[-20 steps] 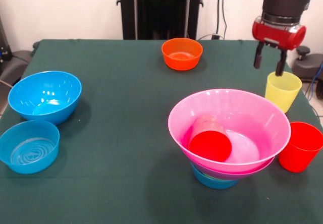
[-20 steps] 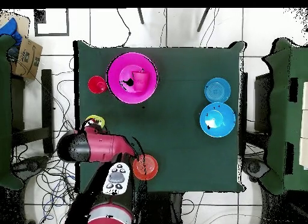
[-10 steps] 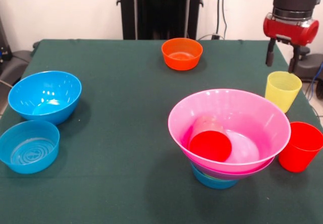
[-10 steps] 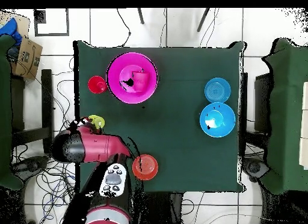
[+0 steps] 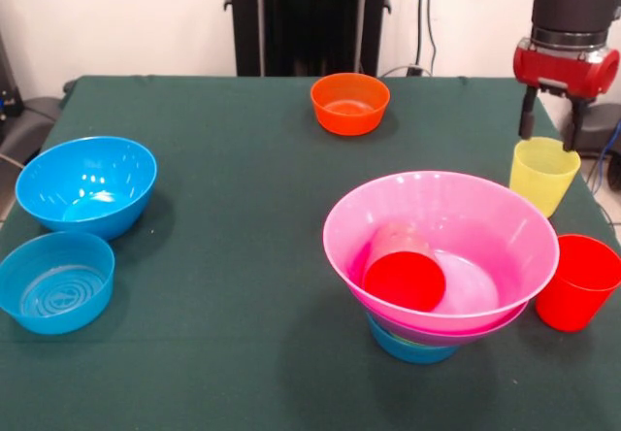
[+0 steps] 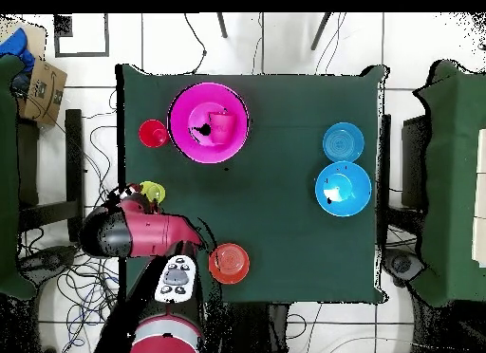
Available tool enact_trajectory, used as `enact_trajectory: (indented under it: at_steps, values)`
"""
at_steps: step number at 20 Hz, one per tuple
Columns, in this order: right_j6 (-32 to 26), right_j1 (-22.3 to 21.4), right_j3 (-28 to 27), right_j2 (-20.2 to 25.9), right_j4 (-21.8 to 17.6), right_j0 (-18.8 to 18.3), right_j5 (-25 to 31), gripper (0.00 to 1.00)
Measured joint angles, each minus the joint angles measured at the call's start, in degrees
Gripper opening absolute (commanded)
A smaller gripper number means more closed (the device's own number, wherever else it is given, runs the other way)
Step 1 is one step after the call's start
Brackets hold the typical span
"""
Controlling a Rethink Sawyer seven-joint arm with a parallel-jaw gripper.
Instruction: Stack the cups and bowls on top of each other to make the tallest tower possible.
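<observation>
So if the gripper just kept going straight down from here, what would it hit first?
Most likely the yellow cup. The gripper points down with its fingers apart, just above the cup's rim, roughly straddling it, though its exact depth alignment is hard to judge.

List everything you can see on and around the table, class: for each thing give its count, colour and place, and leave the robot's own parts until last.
Table: one, dark green cloth top.
Pink bowl: one, topmost bowl of the stack, front view's right.
Bowls under it: a purple rim and a blue base show.
Red cup in bowl: one, lying on its side.
Red cup on table: one, upright, right of the stack.
Yellow cup: one, upright, behind the red one.
Orange bowl: one, far middle.
Blue bowls: two, left side, deep one behind shallow one.
Arm: one, red and black.
Hand: one, open, fingers hanging astride the yellow cup's far rim.
</observation>
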Motion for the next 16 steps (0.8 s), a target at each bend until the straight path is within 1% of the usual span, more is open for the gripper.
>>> enact_trajectory:
  at_steps: [6,16]
  values:
    - [0.0,1.5,0.2,0.0,0.1,0.1,-0.2,1.0]
    - [0.0,1.2,1.1,0.0,0.1,0.0,-0.2,1.0]
